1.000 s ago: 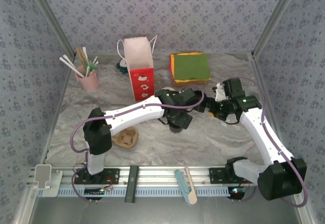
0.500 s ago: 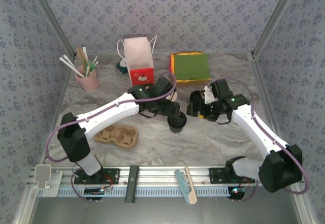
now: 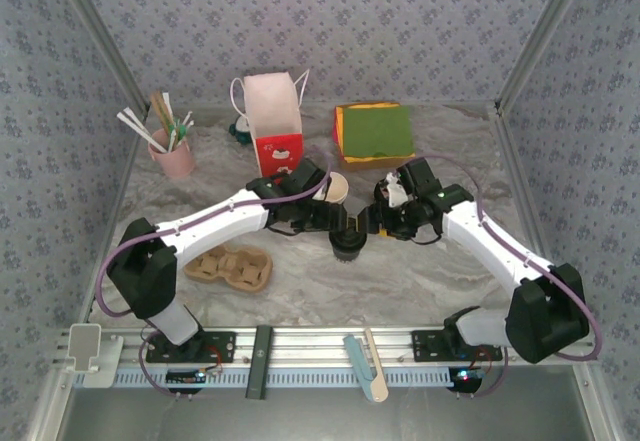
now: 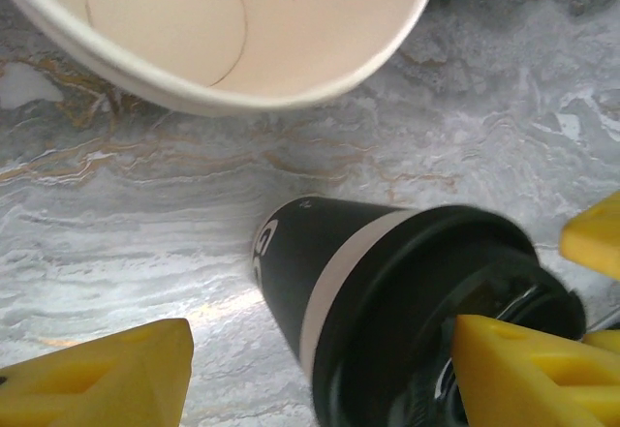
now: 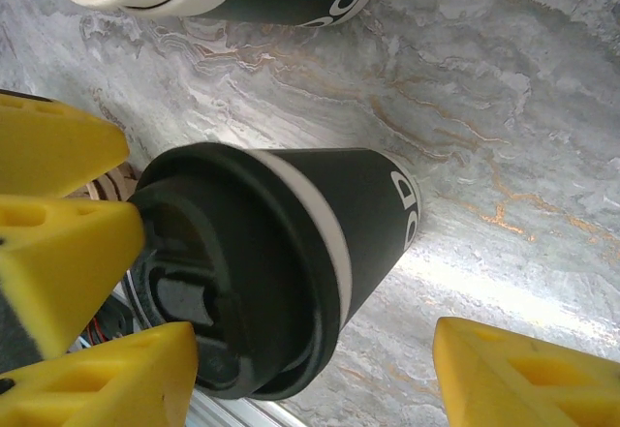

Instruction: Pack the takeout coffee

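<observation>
A lidded dark cup [image 3: 347, 245] was seen upright near the middle of the marbled table [image 3: 430, 271]. An open cup [image 3: 337, 188] was set at its twelve o'clock, near but apart. The lidded cup was flanked by the left gripper [image 3: 338, 223] from ten o'clock and the right gripper [image 3: 374, 220] from two o'clock; whether either touched it could not be judged. A cardboard carrier [image 3: 232, 267] was laid at nine o'clock, a pink cup of sticks [image 3: 173, 158] at ten, a pink-and-red bag [image 3: 272, 126] at eleven, and a green-topped flat stack [image 3: 374, 131] at about one.
</observation>
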`<act>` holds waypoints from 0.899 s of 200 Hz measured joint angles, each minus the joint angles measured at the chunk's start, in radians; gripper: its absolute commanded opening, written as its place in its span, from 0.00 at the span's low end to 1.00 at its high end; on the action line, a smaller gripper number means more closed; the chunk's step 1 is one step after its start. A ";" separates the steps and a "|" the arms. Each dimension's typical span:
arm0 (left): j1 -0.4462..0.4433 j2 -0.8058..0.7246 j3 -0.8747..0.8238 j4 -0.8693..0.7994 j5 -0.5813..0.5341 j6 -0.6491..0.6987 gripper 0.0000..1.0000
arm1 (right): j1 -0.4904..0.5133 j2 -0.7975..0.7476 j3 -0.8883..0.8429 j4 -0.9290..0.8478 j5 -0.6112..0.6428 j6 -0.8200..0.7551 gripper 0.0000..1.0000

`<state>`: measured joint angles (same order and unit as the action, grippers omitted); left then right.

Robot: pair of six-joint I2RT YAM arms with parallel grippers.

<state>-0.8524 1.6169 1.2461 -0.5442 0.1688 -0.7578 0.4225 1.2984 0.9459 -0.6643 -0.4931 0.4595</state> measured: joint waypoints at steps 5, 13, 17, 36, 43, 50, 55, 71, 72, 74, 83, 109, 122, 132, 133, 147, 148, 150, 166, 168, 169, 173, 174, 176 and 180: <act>0.000 0.000 0.000 0.005 0.002 0.000 0.70 | 0.002 0.003 0.000 0.002 0.000 0.000 0.66; 0.000 0.000 0.000 0.013 0.004 -0.003 0.70 | 0.002 0.007 0.000 0.004 0.000 0.000 0.66; 0.000 0.000 0.000 0.016 0.004 -0.004 0.70 | 0.002 0.009 0.000 0.004 0.000 0.000 0.65; 0.000 -0.002 -0.007 0.026 0.004 -0.004 0.70 | 0.005 0.017 0.000 0.007 0.000 0.000 0.64; 0.002 -0.002 -0.010 0.026 0.004 -0.004 0.69 | 0.006 0.019 0.000 0.010 0.000 0.000 0.64; 0.002 -0.002 -0.012 0.026 0.004 -0.004 0.68 | 0.006 0.023 0.000 0.011 0.000 0.000 0.64; 0.002 -0.002 -0.013 0.025 0.004 -0.004 0.68 | 0.008 0.024 0.000 0.011 0.000 0.000 0.63; 0.002 -0.002 -0.018 0.026 0.004 -0.004 0.67 | 0.009 0.029 0.000 0.011 0.000 0.000 0.63; 0.002 -0.002 -0.018 0.026 0.004 -0.004 0.67 | 0.009 0.029 0.000 0.011 0.000 0.000 0.63; 0.002 -0.002 -0.019 0.026 0.004 -0.004 0.67 | 0.010 0.030 0.000 0.011 0.000 0.000 0.63; 0.002 -0.002 -0.019 0.026 0.004 -0.004 0.67 | 0.011 0.031 0.000 0.011 0.001 0.000 0.62; 0.002 -0.002 -0.023 0.029 0.004 -0.004 0.67 | 0.015 0.034 0.001 0.013 0.001 0.000 0.62; 0.002 -0.002 -0.024 0.031 0.004 -0.004 0.66 | 0.016 0.036 0.001 0.014 0.001 0.000 0.62; 0.002 -0.002 -0.024 0.032 0.003 -0.004 0.66 | 0.017 0.038 0.002 0.014 0.001 0.000 0.62; 0.002 -0.002 -0.024 0.032 0.003 -0.004 0.66 | 0.017 0.038 0.002 0.014 0.001 0.000 0.62; 0.002 -0.002 -0.026 0.033 0.003 -0.004 0.66 | 0.017 0.040 0.004 0.014 0.001 0.000 0.62; 0.002 -0.002 -0.026 0.033 0.003 -0.004 0.66 | 0.017 0.040 0.005 0.014 0.001 0.000 0.62; 0.002 -0.002 -0.026 0.033 0.003 -0.004 0.66 | 0.017 0.040 0.005 0.014 0.001 0.000 0.62; 0.002 -0.002 -0.026 0.034 0.003 -0.004 0.66 | 0.017 0.043 0.011 0.014 0.001 0.000 0.62; 0.002 -0.002 -0.026 0.034 0.003 -0.004 0.66 | 0.017 0.043 0.013 0.014 0.000 0.000 0.62; 0.002 -0.002 -0.026 0.034 0.003 -0.004 0.66 | 0.017 0.043 0.013 0.014 0.001 0.000 0.62; 0.002 -0.002 -0.026 0.034 0.003 -0.004 0.66 | 0.017 0.044 0.014 0.014 0.000 0.000 0.62; 0.002 -0.002 -0.026 0.034 0.003 -0.004 0.66 | 0.017 0.044 0.014 0.014 0.001 0.000 0.62; 0.002 -0.002 -0.026 0.034 0.003 -0.004 0.66 | 0.017 0.045 0.015 0.014 0.001 0.000 0.62; 0.002 -0.002 -0.026 0.034 0.003 -0.004 0.66 | 0.017 0.045 0.017 0.014 0.001 0.000 0.62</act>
<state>-0.8505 1.6154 1.2198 -0.5106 0.1722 -0.7616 0.4393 1.3430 0.9627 -0.6498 -0.4923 0.4591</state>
